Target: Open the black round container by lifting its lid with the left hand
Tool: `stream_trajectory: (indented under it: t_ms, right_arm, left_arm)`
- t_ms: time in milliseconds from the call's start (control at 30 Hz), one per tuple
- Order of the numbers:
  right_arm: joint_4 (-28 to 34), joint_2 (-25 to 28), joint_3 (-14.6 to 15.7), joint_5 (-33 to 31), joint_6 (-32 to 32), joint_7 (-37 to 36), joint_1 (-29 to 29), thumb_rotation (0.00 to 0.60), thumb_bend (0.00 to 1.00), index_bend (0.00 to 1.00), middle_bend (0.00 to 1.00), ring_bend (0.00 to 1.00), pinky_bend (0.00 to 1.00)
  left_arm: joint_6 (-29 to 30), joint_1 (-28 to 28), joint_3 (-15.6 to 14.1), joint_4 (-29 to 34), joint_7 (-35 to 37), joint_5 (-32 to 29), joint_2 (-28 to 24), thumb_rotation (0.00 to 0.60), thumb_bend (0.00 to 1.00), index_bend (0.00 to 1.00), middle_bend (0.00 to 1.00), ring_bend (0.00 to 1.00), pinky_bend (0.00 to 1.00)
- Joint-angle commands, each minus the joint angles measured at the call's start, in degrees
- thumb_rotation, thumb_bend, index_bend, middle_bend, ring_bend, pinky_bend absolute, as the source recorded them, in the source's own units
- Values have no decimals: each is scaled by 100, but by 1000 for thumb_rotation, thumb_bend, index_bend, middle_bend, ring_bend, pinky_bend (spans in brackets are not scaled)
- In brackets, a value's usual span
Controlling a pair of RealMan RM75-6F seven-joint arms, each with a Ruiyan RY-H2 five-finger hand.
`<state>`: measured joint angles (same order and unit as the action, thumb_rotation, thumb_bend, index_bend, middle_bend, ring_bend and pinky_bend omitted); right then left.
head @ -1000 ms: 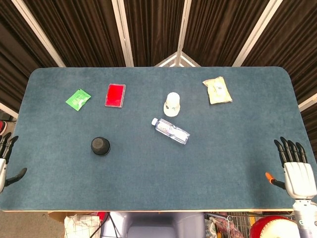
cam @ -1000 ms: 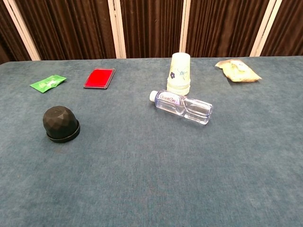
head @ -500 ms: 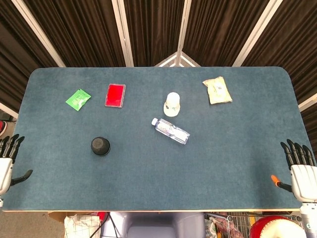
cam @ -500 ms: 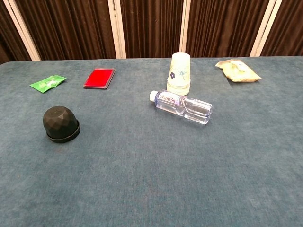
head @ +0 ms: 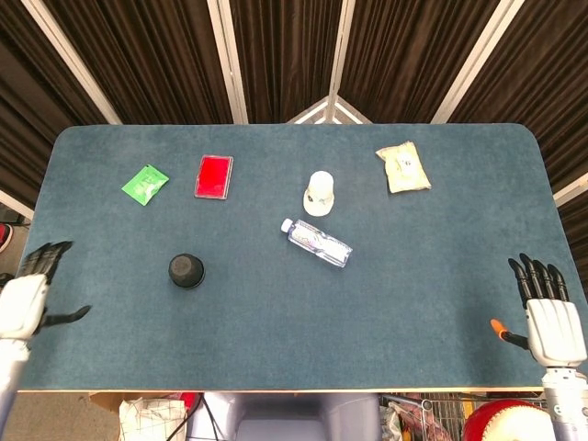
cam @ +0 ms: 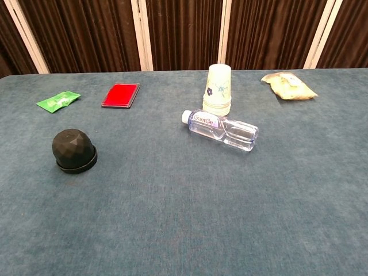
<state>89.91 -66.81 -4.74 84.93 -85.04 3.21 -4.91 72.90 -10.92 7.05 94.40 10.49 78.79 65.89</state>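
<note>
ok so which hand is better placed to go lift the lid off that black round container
Left. The left hand is open at the table's left edge, on the black round container's side, with bare cloth between. The right hand sits at the far right edge.

Soft, even light falls from overhead, so the blue surface [head: 276,349] reads clearly and shadows stay faint and tight under each object. The plastic bottle [cam: 221,127] catches small bright glints. The dark curtains [head: 285,55] swallow light. Both views are sharp, though the head view bends straight edges slightly near its corners.
</note>
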Motion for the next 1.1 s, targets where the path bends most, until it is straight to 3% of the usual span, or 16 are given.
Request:
stream_trajectory:
  t_ms: [33, 233, 467, 1100]
  right_arm:
    - [1, -5, 1, -2, 60, 3, -30, 600, 185, 0, 0, 0, 11]
    - [-22, -16, -20, -65, 124, 18, -59, 600, 184, 0, 0, 0, 11]
    - [-13, -11, -44, -96, 119, 1, -63, 600, 185, 0, 0, 0, 11]
    - [-75, 3, -75, -134, 132, -131, -75, 600, 185, 7, 0, 0, 11]
  left_arm:
    - [-759, -571, 363, -202, 502, -472, 248, 600, 151, 114, 143, 0, 0]
    - [-1222, -980, 478, -465, -52, -1015, 767, 600, 146, 118, 139, 0, 0]
    - [-1524, -1235, 382, -751, -393, -1248, 1294, 600, 109, 118, 117, 0, 0]
    - [-1610, -1721, 424, -1607, -1260, -1611, 2542, 600, 85, 109, 112, 0, 0]
